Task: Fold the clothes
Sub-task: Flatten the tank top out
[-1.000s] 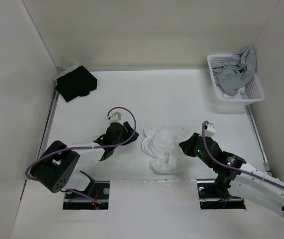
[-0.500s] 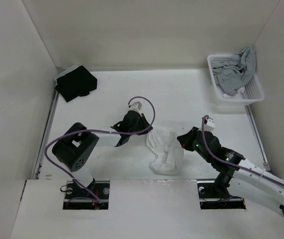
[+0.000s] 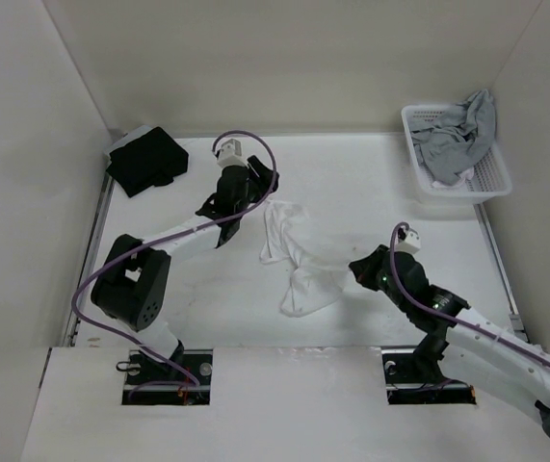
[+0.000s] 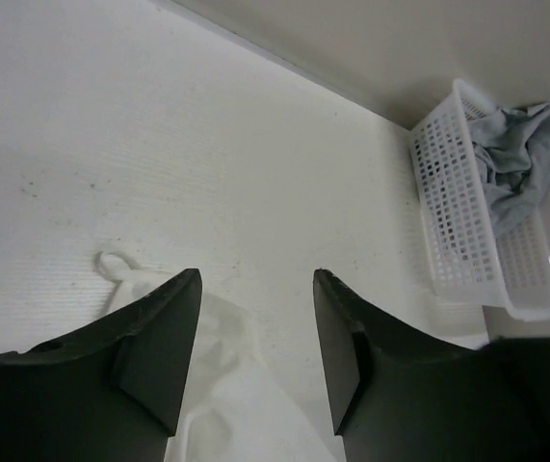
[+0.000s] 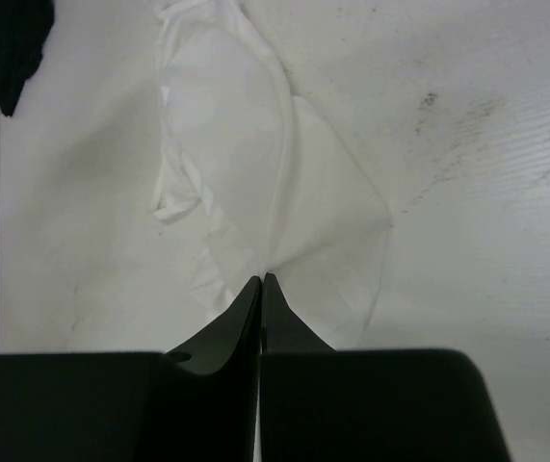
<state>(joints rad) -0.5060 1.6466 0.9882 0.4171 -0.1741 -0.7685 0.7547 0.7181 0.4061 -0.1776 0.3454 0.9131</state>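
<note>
Black arms [image 3: 132, 291], purple cables [image 3: 76, 306], white right forearm [image 3: 506, 354].

Left gripper [image 4: 255, 289] stretched far forward, jaws wide apart, right gripper [image 5: 262, 281] low and nearer in, pinched tight on the clothes [image 5: 226, 144]

The right claw [image 5: 262, 281] pinches the rumpled white camisole [image 5: 246, 164] on the table [image 5: 467, 192]; a black garment [image 5: 10, 43] lies top-left.
</note>
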